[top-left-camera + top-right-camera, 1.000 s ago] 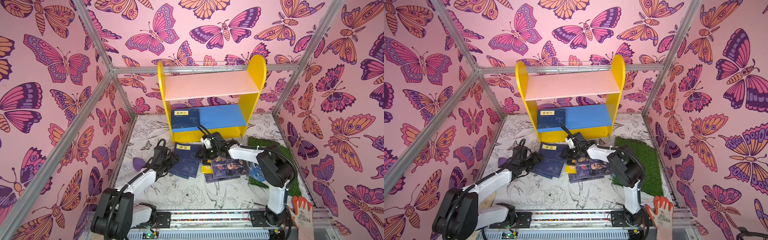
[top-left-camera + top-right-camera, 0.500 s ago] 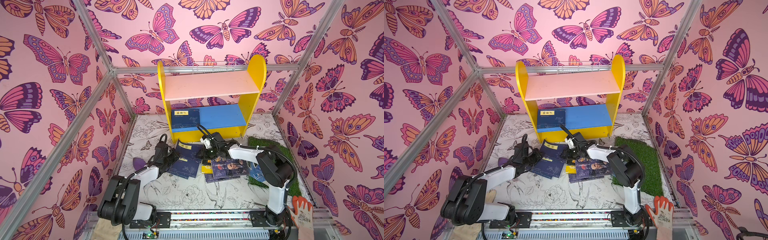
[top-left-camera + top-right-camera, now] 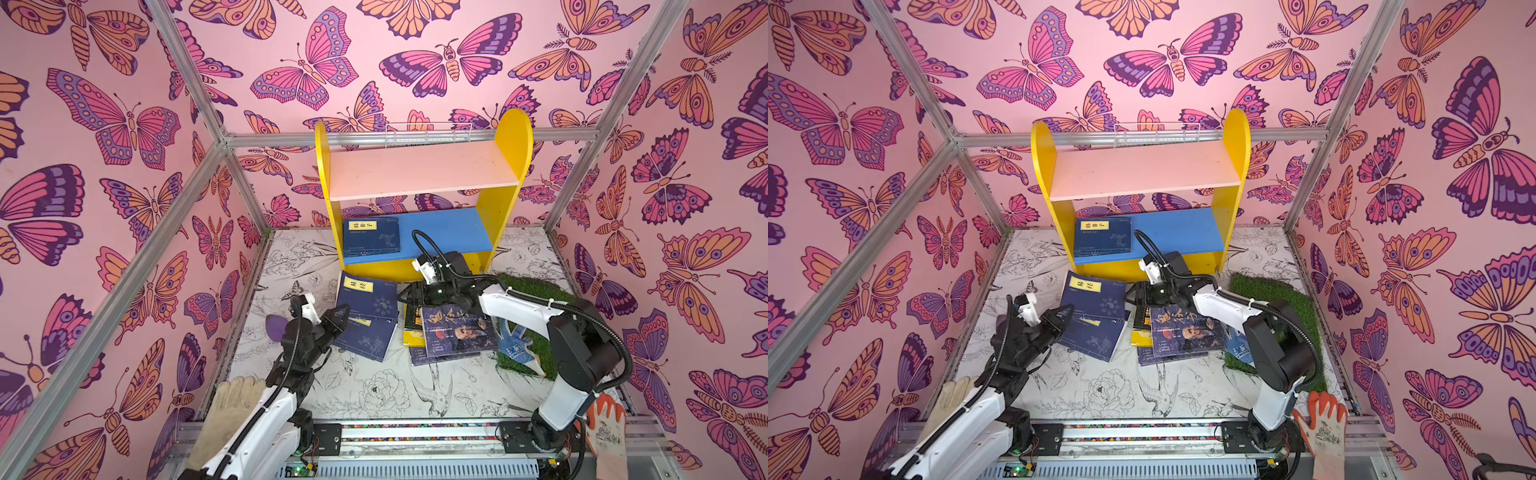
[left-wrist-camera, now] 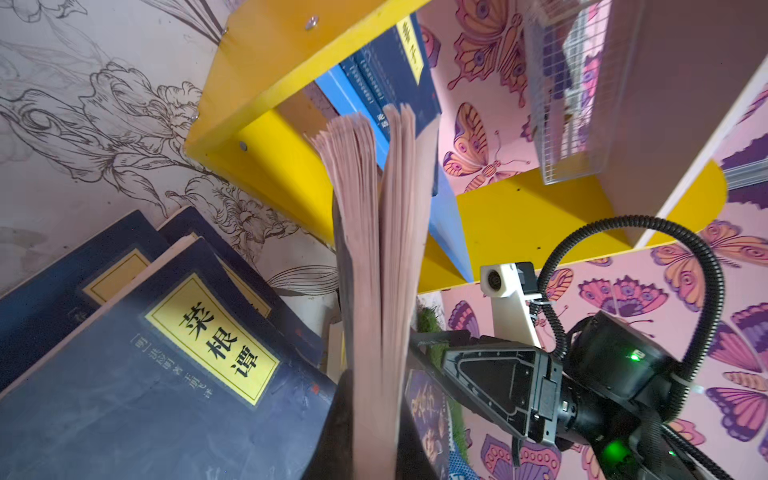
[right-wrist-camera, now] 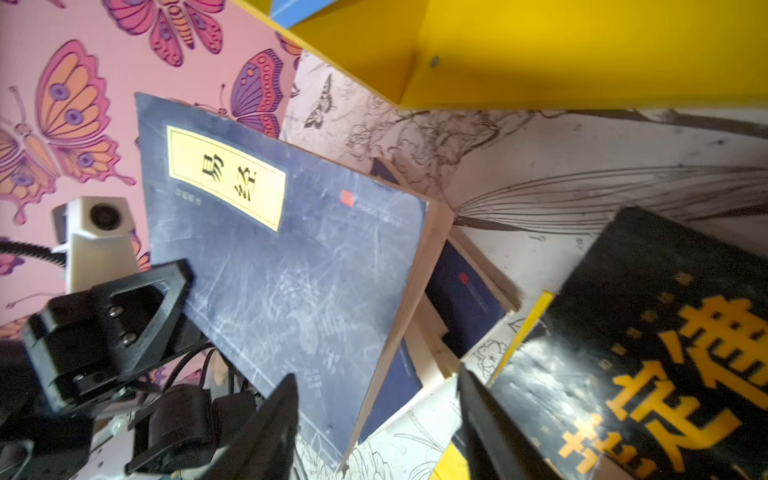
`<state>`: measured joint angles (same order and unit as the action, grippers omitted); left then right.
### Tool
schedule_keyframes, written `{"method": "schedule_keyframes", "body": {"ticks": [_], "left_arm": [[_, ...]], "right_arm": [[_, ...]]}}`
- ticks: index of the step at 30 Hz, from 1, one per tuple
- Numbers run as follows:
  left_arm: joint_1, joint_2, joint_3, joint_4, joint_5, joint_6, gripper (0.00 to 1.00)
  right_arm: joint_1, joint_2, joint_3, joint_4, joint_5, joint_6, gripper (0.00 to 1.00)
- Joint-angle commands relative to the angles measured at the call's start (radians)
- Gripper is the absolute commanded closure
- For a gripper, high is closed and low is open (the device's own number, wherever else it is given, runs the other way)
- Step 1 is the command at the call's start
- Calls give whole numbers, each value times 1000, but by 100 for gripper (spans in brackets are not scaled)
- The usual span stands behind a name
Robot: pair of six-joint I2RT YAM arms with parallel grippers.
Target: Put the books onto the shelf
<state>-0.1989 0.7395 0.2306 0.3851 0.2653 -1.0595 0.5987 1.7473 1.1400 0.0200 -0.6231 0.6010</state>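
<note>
floral floor (image 3: 374,395): left pincer (image 3: 340,314) clamps navy book (image 3: 370,297); right pincer (image 3: 409,293) spread.

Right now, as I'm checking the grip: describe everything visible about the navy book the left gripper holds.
The navy paperback has a scuffed glossy cover with a yellow title label and a small red mark. It is tilted up over other navy books in front of the shelf. The left gripper clamps one corner; its pinkish page edges fan slightly.

Both arms (image 3: 515,305) show white shells, black joints, ribbed black hoses (image 4: 631,218) and white camera blocks (image 4: 496,282), with left hand (image 3: 343,312) and right hand (image 3: 409,296) black.
</note>
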Motion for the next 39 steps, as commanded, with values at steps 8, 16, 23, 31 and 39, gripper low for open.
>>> {"method": "schedule_keyframes", "body": {"ticks": [8, 16, 23, 31, 39], "left_arm": [[18, -79, -11, 281, -51, -128, 100], [18, 38, 15, 430, -62, -117, 100], [16, 98, 30, 488, -82, -80, 100], [4, 132, 0, 577, -118, -86, 100], [6, 110, 44, 558, -99, -59, 100]], "right_arm": [[5, -3, -100, 432, -220, 325, 38], [9, 30, -118, 715, -247, 547, 57], [17, 23, -107, 770, -227, 595, 64], [26, 33, -83, 781, -167, 626, 64], [3, 39, -143, 802, -93, 655, 52]]}}
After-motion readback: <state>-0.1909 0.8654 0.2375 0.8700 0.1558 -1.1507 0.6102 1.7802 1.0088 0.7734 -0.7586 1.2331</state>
